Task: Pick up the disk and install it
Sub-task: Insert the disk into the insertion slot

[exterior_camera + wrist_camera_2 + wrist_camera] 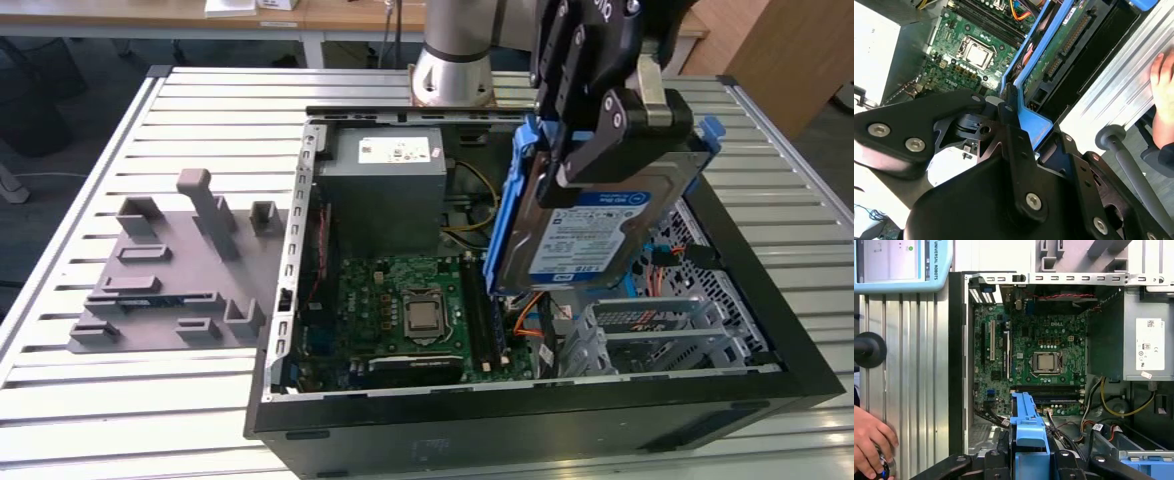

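The disk, a silver hard drive with a blue-and-white label and a bright blue carrier frame, hangs tilted on edge above the open computer case. My gripper is shut on its upper end from above. Its lower end is over the case's right half, just above the grey metal drive cage. In the second wrist view the disk's blue frame runs out from between my black fingers. In the first wrist view the blue frame points down over the motherboard.
A grey slotted stand lies on the slatted table at the exterior view's left. Inside the case are the power supply, the motherboard and orange and yellow cables. A person's hand rests on the table beside the case.
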Robot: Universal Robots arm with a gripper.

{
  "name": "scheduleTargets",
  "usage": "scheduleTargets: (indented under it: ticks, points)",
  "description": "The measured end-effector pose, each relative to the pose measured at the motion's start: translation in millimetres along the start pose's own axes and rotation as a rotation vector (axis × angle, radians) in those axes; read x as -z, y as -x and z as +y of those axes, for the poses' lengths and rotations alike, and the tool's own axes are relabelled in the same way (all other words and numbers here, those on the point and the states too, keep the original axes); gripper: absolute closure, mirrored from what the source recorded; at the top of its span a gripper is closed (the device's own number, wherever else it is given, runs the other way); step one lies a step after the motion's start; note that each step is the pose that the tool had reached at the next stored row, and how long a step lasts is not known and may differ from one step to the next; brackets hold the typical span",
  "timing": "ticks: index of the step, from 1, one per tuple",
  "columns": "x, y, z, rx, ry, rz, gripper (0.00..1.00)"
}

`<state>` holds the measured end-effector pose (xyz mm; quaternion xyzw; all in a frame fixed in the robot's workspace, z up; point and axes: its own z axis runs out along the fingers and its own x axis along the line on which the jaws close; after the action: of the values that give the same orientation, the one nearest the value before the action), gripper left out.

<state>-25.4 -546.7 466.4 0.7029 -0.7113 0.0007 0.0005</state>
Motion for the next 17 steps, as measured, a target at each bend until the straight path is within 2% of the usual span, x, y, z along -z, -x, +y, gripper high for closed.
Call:
scheduleTargets:
  ticks: [5,10,17]
  points:
    - [-1.8,-7.3,-2.6,0.000,0.0000,0.0000,0.64]
    - [-4.4,-9.9,-3.4,0.000,0.0000,0.0000,0.64]
    - [-7.2,-13.7,-9.2,0.000,0.0000,0.0001,0.64]
